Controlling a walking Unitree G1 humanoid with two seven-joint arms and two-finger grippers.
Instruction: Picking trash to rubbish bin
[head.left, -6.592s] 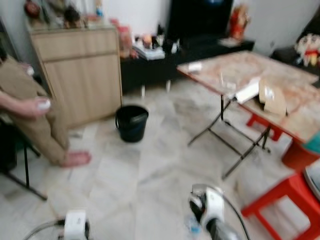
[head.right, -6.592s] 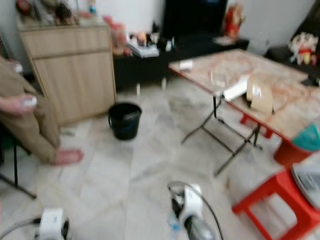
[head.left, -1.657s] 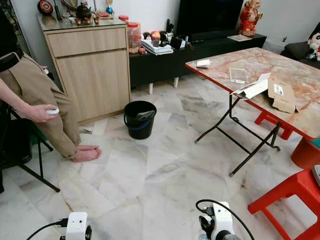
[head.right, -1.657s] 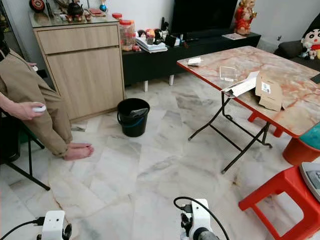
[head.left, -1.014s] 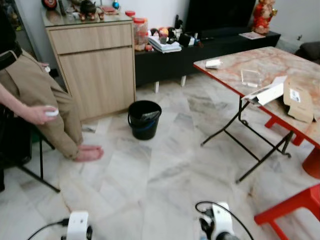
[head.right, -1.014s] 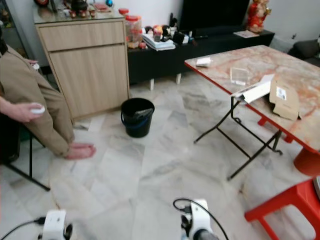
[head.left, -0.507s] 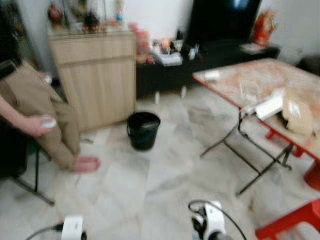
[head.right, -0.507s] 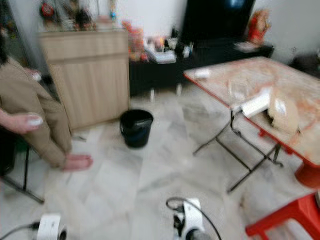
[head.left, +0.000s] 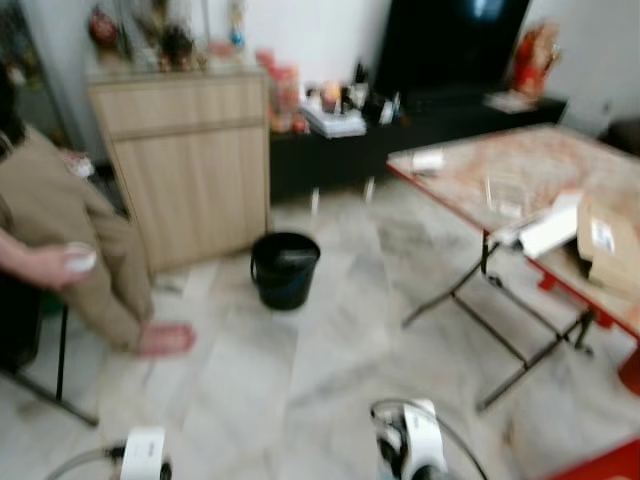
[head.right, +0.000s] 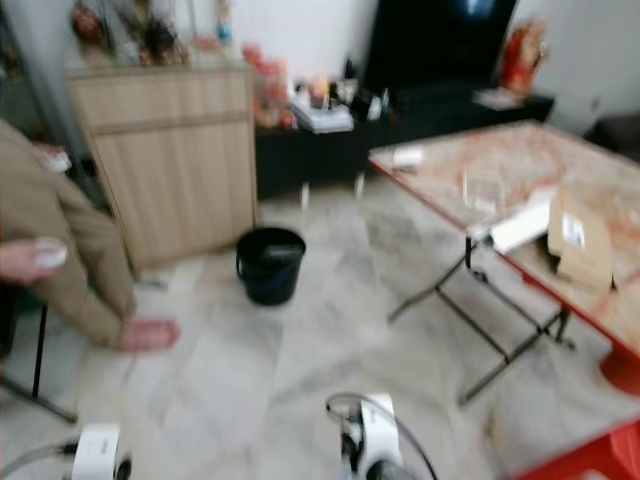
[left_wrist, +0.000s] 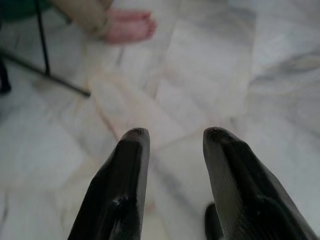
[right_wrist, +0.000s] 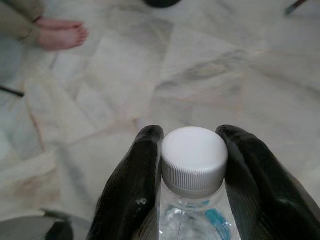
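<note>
Now: bottle clamped in my right gripper, bin across the floor

Right now my right gripper (right_wrist: 192, 150) has its fingers (right_wrist: 140, 175) pressed against both sides of the white ribbed cap of a clear plastic bottle (right_wrist: 194, 200). There is a bit of blue-green showing on the bottle below the neck. Under it I see pale marble floor (right_wrist: 210, 60).

My left gripper (left_wrist: 172, 137) hangs over the same floor with its fingers (left_wrist: 125, 175) apart and nothing between them.

From the head camera, which is blurred, the black rubbish bin (head.left: 285, 270) stands on the floor in front of a light wooden cabinet (head.left: 185, 160), near that cabinet's right corner. Something pale lies inside the bin; I cannot tell what. Beside the bin, to its left, a person sits on a chair with a bare foot (head.left: 165, 338) on the floor and a hand (head.left: 55, 265) holding a small white object. To the bin's right, well apart from it, stands a folding surface (head.left: 470, 170) with a red edge and black crossed legs, carrying a cardboard box (head.left: 605, 240) and some papers. Behind the bin, a low black TV stand (head.left: 400, 125) runs along the wall. The white wrists of both my arms sit at the near edge of the view, well short of the bin.
</note>
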